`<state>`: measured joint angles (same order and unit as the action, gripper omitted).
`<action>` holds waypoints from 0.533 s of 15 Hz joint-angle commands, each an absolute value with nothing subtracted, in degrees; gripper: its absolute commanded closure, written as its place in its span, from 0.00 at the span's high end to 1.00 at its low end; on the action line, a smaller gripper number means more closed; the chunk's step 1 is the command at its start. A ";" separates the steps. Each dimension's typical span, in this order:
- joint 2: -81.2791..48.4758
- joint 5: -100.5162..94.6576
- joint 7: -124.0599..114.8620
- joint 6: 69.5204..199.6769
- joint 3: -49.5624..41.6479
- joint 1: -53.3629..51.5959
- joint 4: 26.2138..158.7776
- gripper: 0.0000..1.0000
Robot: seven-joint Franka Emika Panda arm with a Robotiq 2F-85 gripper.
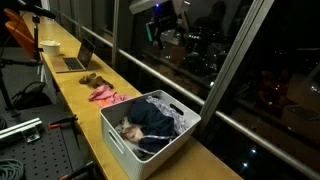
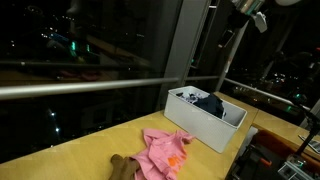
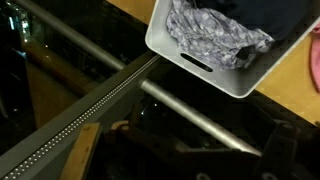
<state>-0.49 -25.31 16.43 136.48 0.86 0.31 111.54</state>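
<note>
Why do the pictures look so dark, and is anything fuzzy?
In both exterior views it is night behind the tall glass window, with tiny lights glinting; indoor light brightens the white plastic bin. In the wrist view the grey metal rail looks blurry.

Smooth white rounded arm links [image 2: 246,6], dark grey blocky pincer [image 1: 165,30]

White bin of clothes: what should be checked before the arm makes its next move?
1. Gripper raised clear of the white bin: ok.
2. Gripper open or shut: open.
3. Clothes lying inside the bin: ok.
4. All cloth in the bin: not ok, a pink cloth lies on the counter.
5. Bin upright on the counter: ok.
</note>
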 commanded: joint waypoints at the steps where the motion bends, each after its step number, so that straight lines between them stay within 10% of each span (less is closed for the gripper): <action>1: -1.41 -24.44 14.09 139.32 3.20 -2.60 114.38 1.00; 8: -13.32 -23.53 7.23 150.06 8.23 -9.35 117.16 1.00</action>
